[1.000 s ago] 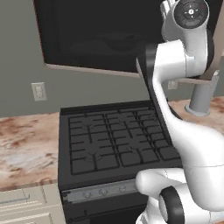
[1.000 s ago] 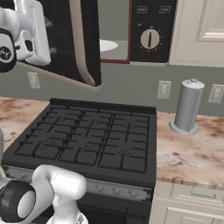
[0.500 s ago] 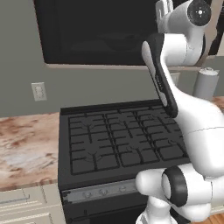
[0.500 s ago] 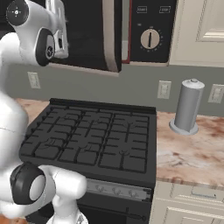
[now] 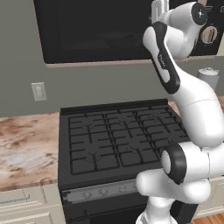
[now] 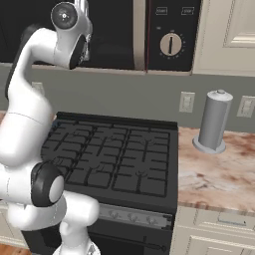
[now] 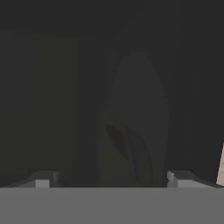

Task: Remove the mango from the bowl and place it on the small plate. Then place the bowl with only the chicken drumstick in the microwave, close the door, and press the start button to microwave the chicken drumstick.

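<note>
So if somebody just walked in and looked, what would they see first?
Probably the big white robot arm, reaching up high so its gripper, fingers spread wide, is right against the black microwave door. Below it sits a black stove with grates. A grey canister stands on the marbled counter to the stove's right.

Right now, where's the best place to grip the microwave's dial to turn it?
Probably the raised bar across the dial, approached straight on from the front of the control panel. The bar stands upright, so set the jaws to its left and right.
</note>
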You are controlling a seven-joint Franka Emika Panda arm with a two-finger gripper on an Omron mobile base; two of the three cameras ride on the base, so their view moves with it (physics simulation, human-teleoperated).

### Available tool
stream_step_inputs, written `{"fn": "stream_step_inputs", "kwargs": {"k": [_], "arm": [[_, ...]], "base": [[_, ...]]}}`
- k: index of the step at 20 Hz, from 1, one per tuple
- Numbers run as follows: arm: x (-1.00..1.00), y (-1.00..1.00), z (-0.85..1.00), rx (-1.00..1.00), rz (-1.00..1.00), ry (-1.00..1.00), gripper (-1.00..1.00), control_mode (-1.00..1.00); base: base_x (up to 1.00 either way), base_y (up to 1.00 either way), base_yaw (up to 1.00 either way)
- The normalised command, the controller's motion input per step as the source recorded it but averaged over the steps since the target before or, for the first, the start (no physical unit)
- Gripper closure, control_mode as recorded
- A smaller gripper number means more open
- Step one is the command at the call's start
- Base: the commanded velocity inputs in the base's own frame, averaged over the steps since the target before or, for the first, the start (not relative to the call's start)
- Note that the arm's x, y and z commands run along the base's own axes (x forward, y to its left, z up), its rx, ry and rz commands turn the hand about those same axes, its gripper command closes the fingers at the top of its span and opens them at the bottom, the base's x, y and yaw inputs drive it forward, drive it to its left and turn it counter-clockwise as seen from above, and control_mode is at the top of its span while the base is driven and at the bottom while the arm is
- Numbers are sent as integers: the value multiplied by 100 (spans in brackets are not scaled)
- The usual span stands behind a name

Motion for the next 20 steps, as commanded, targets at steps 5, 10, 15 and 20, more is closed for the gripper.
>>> {"fn": "stream_step_inputs", "kwargs": {"k": [5, 10, 15, 20], "arm": [[62, 0, 0, 11, 13, 0, -100, -100], [39, 0, 0, 10, 14, 0, -100, -100], [-65, 0, 0, 3, 5, -9, -100, -100], [-100, -32, -6, 10, 0, -22, -100, -100]], "base": [[0, 0, 0], [0, 0, 0], [0, 0, 0], [0, 0, 0]]}}
